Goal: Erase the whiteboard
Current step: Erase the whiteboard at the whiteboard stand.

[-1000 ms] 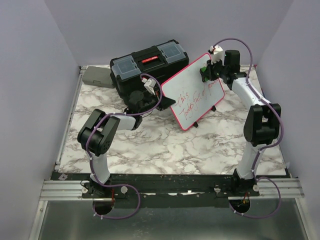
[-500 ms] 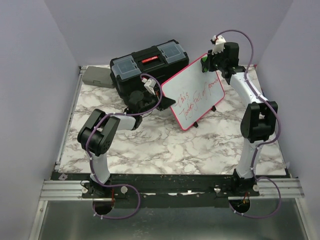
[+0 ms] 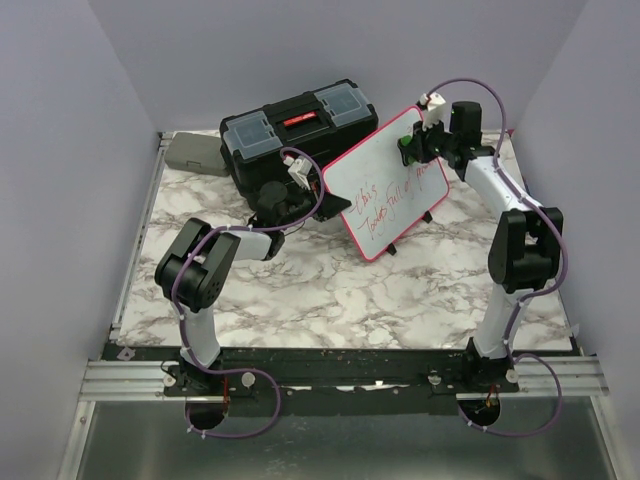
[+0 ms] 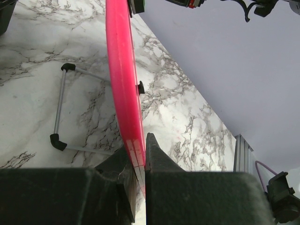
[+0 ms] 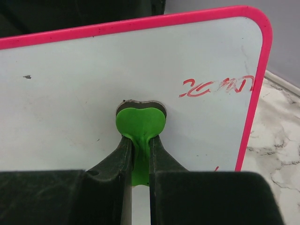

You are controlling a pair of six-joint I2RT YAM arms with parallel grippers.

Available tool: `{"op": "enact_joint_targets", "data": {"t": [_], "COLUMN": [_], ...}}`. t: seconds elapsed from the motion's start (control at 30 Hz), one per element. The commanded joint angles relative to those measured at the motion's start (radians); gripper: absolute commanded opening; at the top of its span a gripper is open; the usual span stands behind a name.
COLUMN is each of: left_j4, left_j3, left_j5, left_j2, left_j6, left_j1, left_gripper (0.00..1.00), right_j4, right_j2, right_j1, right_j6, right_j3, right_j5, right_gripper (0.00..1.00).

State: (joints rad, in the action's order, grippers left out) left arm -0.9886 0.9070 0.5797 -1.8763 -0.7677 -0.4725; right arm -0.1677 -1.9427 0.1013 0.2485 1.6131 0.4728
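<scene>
Toolbox (image 3: 297, 135) shut, contents not vis; left gripper (image 4: 137, 152) clamps whiteboard (image 3: 375, 175) edge, right gripper (image 5: 139, 143) pinches green eraser (image 5: 140, 119) against its face nr top

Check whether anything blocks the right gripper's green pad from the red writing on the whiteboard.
Nothing visible does. The right gripper holds the green pad at the whiteboard, and only bare white surface separates it from the red writing.

Right now I count one whiteboard (image 3: 385, 190), one black toolbox (image 3: 300, 128), one grey box (image 3: 195, 153), one green eraser (image 5: 139, 123).
</scene>
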Motion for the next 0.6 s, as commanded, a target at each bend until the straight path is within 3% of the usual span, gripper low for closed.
{"op": "enact_joint_targets", "data": {"t": [0.0,0.27,0.43,0.57], "left_j4": [-0.011,-0.007,-0.001,-0.007], "left_j3": [-0.013,-0.018,-0.017,-0.016], "left_j5": [0.187,0.187,0.19,0.19], "left_j2": [-0.014,-0.008,-0.006,-0.007], "left_j6": [0.044,0.046,0.053,0.051], "left_j1": [-0.038,-0.038,-0.038,-0.038], "left_gripper": [0.0,0.0,0.0,0.0], "right_j4": [-0.049,-0.045,-0.067,-0.107], "right_j2": [-0.037,-0.134,-0.15,-0.13], "right_j1": [0.021,0.021,0.02,0.019], "right_j6": [-0.053,-0.143,-0.126,-0.057], "right_j3": [0.065,0.273,0.283,0.231], "right_j5": [0.053,-0.146,-0.233,-0.2], "right_gripper": [0.01,0.01,0.01,0.01]}}
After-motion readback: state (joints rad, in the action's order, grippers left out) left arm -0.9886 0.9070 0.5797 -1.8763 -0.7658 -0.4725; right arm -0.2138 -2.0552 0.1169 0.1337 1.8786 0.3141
